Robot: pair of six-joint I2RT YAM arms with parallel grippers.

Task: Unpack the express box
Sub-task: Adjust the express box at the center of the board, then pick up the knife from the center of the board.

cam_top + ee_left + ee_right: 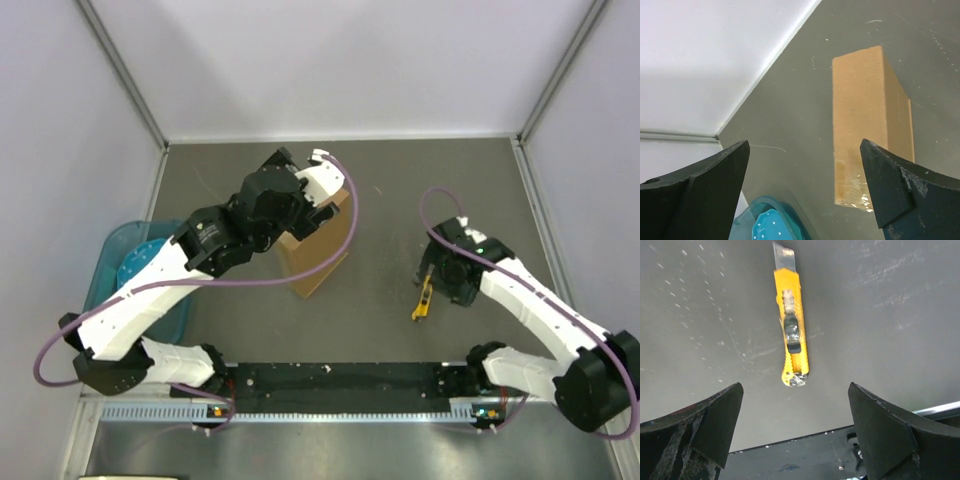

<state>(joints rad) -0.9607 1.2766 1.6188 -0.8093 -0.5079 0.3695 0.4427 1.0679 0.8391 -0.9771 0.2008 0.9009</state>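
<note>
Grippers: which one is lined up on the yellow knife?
The right gripper: the yellow knife lies on the table between its open jaws in its wrist view. The left gripper, also open, faces the express box instead.

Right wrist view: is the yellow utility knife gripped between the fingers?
No, the yellow utility knife lies flat on the table, apart from the open right gripper.

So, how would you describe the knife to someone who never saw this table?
Look at the grey table, its right half, under the right gripper. There lies the utility knife: small, yellow, blade out, unlike the big brown box further left.
</note>
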